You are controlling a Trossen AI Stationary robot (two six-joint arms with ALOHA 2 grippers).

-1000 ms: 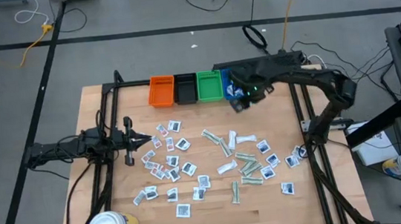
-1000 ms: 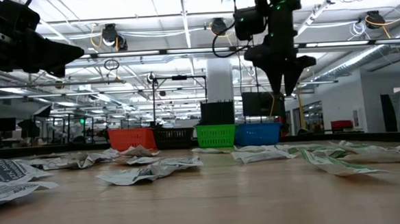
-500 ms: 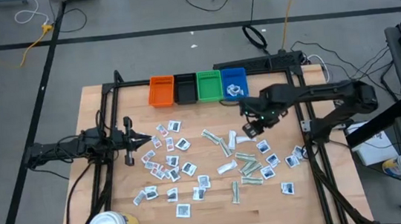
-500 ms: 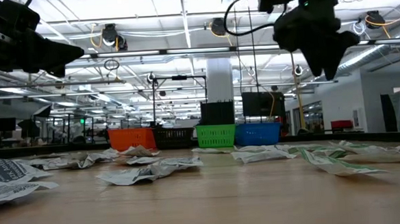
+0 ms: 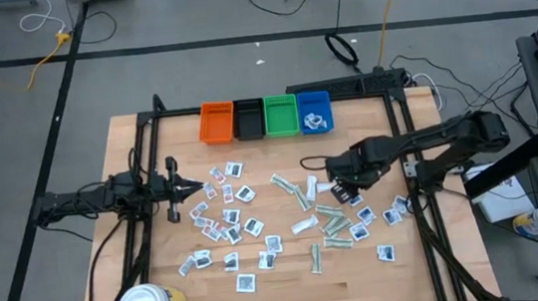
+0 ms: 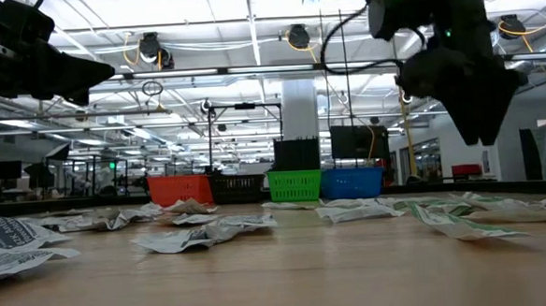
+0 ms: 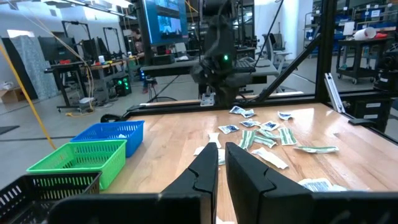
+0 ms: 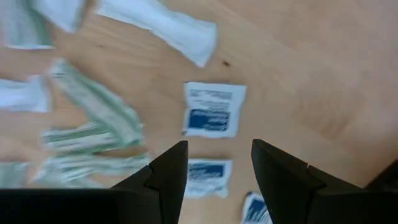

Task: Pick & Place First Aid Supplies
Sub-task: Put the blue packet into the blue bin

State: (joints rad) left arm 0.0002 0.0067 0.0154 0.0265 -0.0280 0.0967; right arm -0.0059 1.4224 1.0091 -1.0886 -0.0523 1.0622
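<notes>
Packets [image 5: 257, 222] lie scattered over the middle of the desk [image 5: 128, 145] from above, white sachets on my left half and green-white strips toward my right. My right end effector [image 5: 341, 191] hangs over the right cluster, placed there, I judge, to choose the next packet. My left end effector [image 5: 193, 187] waits at the edge of the left cluster. The bins sit in a row along the far edge, and something white already lies in the blue bin [image 5: 314, 112].

From desk height, my right end effector [image 6: 483, 133] hangs well above the packets [image 6: 202, 233], not touching any.

In my left wrist view, my fingers [image 7: 208, 174] are pressed nearly together on nothing, since that arm is idle.

In my right wrist view, my fingers [image 8: 171, 171] stand spread and empty, framing a blue-printed sachet [image 8: 213, 109]. It looks like my target, though a second sachet [image 8: 208, 175] lies just as near, so I can't be sure.
</notes>
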